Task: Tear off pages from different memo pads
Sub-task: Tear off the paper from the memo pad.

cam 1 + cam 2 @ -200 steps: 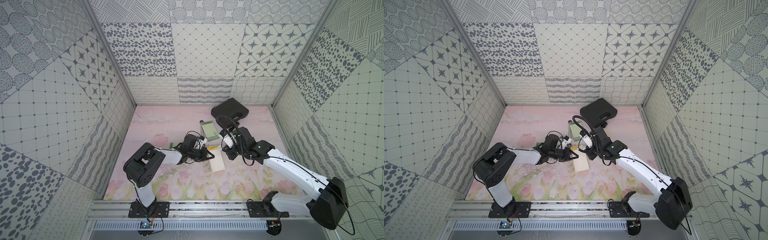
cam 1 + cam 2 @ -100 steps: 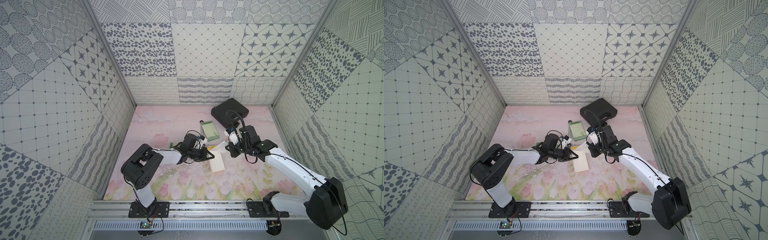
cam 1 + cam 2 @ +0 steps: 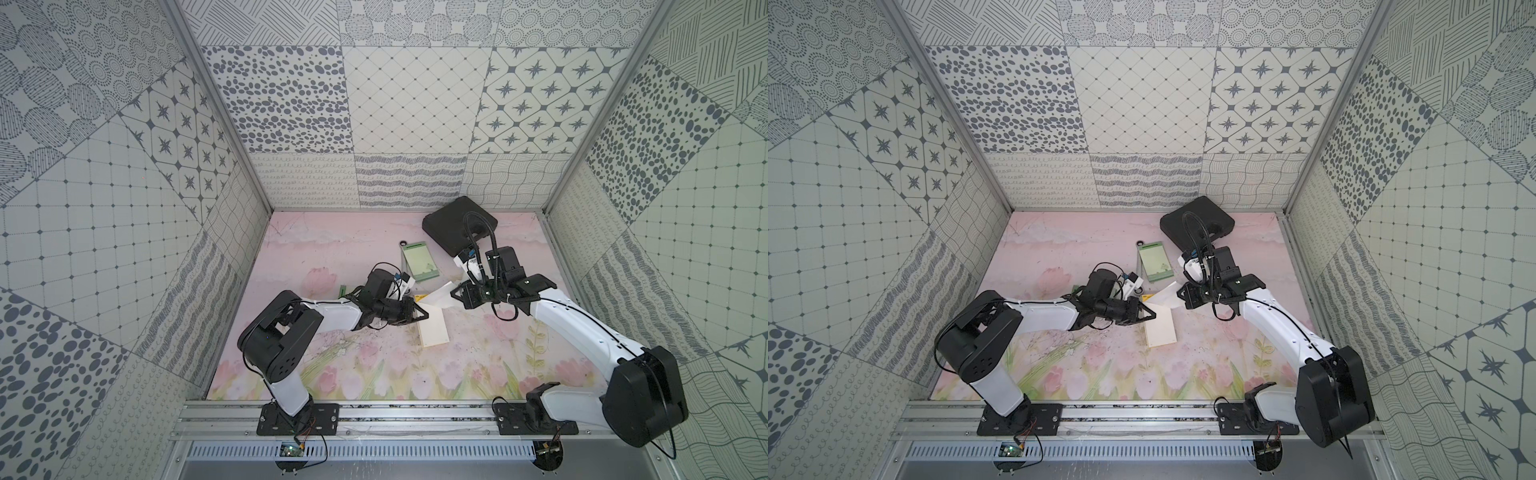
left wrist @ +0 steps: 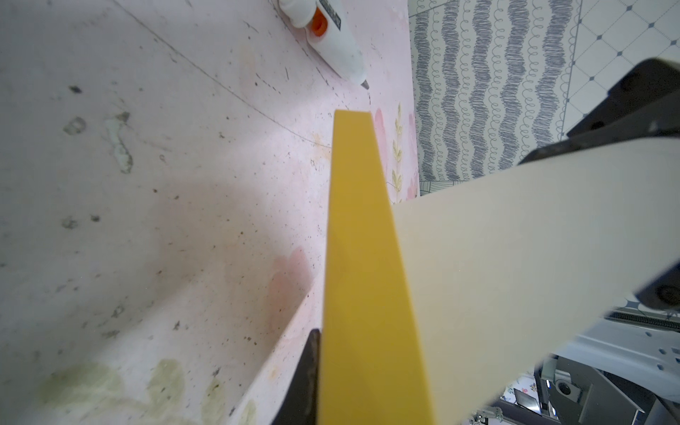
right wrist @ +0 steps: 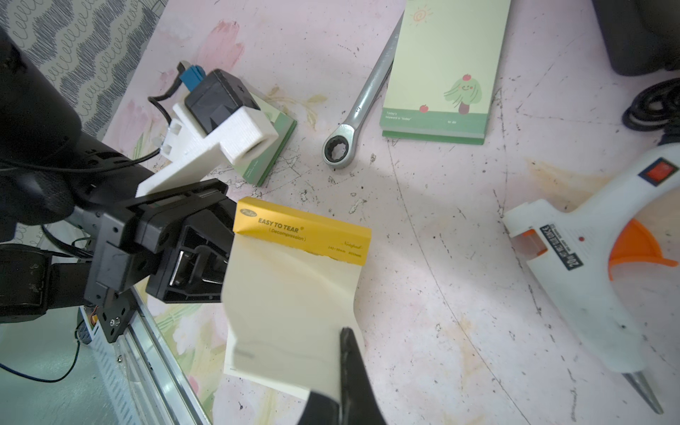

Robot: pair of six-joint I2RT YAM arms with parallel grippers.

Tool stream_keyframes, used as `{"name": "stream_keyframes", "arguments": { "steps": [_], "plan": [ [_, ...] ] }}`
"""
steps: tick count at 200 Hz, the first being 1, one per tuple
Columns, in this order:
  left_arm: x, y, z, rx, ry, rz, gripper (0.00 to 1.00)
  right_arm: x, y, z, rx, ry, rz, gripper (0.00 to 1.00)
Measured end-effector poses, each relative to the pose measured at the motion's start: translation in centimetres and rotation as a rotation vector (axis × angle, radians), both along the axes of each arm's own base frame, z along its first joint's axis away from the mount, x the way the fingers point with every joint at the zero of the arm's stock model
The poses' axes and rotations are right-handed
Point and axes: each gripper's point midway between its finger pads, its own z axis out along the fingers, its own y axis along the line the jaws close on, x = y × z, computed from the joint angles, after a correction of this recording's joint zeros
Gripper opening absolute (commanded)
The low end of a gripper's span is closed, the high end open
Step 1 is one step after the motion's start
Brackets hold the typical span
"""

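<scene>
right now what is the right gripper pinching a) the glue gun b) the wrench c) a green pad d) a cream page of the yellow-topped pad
d: the right gripper is shut on the cream page, which curls up from the yellow-topped pad.

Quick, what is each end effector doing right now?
Left end effector: closed on the cream memo pad, by its yellow band.
Right end effector: closed on the cream page curling up from it.
</scene>
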Motion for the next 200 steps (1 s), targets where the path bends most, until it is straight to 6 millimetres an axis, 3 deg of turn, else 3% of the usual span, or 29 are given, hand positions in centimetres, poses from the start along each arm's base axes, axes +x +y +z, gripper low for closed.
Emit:
{"name": "stream_keyframes", "arguments": {
  "steps": [115, 140, 149, 169, 200],
  "plan": [
    [-0.2, 0.0, 0.1, 0.001, -0.007, -0.010, 0.00, -0.4, -0.3, -0.6, 0.053, 0.031, 0.009, 0.00],
    [-0.2, 0.0, 0.1, 0.013, -0.002, -0.017, 0.00, -0.8, -0.1, -0.5, 0.076, 0.018, 0.038, 0.13],
    [-0.2, 0.0, 0.2, 0.021, 0.003, -0.019, 0.00, -1.0, -0.1, -0.4, 0.086, -0.001, 0.049, 0.25],
    [-0.2, 0.0, 0.2, 0.046, 0.015, -0.028, 0.00, -1.7, 0.2, 0.3, 0.103, -0.056, 0.078, 0.37],
    [0.1, -0.2, 1.5, 0.072, 0.001, -0.050, 0.00, -2.6, 1.5, 1.7, 0.125, -0.128, 0.146, 0.42]
  ]
}}
